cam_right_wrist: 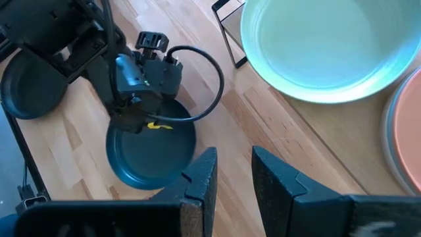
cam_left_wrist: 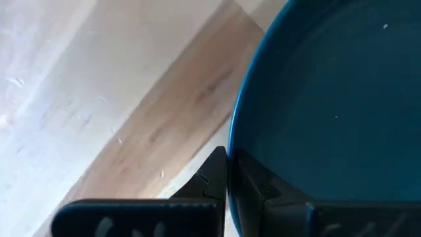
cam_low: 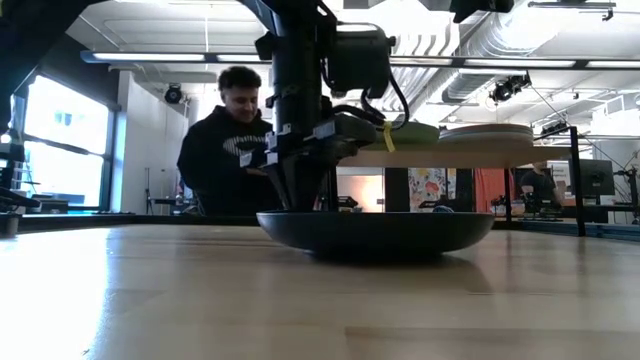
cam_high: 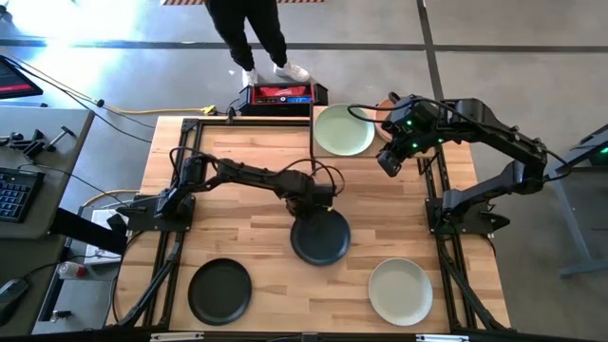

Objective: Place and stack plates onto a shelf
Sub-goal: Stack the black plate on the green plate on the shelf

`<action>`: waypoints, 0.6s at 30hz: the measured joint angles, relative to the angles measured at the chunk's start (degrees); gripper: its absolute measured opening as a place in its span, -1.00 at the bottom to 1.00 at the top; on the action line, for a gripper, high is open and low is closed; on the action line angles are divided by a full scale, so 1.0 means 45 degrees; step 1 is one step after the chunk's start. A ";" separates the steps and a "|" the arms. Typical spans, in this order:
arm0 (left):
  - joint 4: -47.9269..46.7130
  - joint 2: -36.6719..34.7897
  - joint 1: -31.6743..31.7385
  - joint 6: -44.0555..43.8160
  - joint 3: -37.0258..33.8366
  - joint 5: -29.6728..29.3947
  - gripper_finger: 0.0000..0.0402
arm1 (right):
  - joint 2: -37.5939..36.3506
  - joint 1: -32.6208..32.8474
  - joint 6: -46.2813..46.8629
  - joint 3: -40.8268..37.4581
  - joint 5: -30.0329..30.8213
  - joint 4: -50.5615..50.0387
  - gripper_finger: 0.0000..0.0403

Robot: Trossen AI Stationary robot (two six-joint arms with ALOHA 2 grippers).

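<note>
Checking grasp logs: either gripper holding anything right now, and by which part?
The left gripper pinches the dark teal plate by its rim, the plate resting on the table. The right gripper is open, holding nothing.

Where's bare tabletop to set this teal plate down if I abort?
Bare wood lies between the left gripper on the teal plate and the right arm's base, and beside the black plate. The shelf corner is crowded: pale green plate, right gripper alongside.
</note>
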 joint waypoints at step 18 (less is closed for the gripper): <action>-0.0919 -0.2772 -0.0789 0.0295 -0.0034 -0.1388 -1.00 | 0.0005 0.0002 0.0000 0.0000 0.0087 0.0009 -0.62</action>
